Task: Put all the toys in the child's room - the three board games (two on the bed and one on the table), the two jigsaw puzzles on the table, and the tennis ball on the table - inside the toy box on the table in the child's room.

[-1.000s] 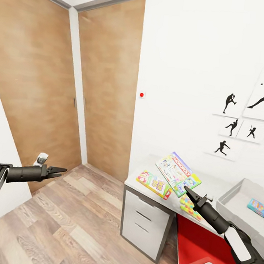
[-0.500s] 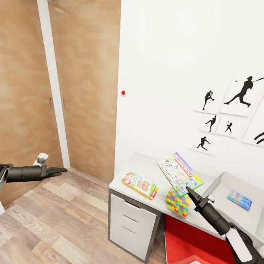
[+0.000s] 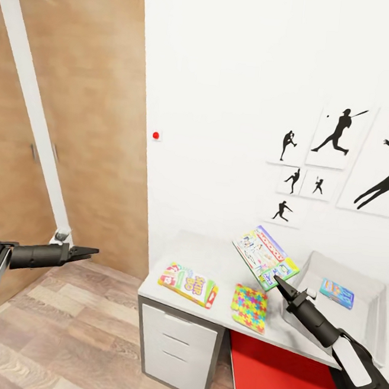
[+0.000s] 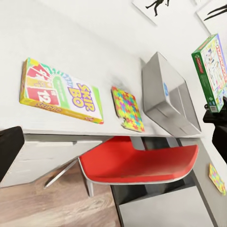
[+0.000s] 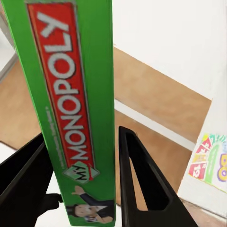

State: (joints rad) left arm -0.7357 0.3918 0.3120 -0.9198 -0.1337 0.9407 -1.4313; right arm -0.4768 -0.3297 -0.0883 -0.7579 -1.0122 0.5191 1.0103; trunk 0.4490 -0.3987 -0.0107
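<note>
My right jaws (image 3: 276,280) are clamped on the green edge of the Monopoly board game (image 3: 264,256), holding it tilted in the air at centre right of the head view, above the worktop (image 3: 212,257) and apart from it. In the right wrist view the box edge (image 5: 71,109) sits between the two black fingers (image 5: 142,179), red logo facing the camera. My left jaws (image 3: 86,251) are open, holding nothing, at lower left of the head view over the wood floor (image 3: 73,337).

On the worktop, the Skip-Bo board game (image 3: 187,283) lies flat near the left end, with a jigsaw puzzle (image 3: 249,307) just right of it, near the front edge. The grey toy box (image 3: 368,288) sits at right, a blue board game (image 3: 336,292) inside it. A red chair (image 3: 284,375) is tucked below. Black silhouette pictures (image 3: 337,134) hang on the white wall above.
</note>
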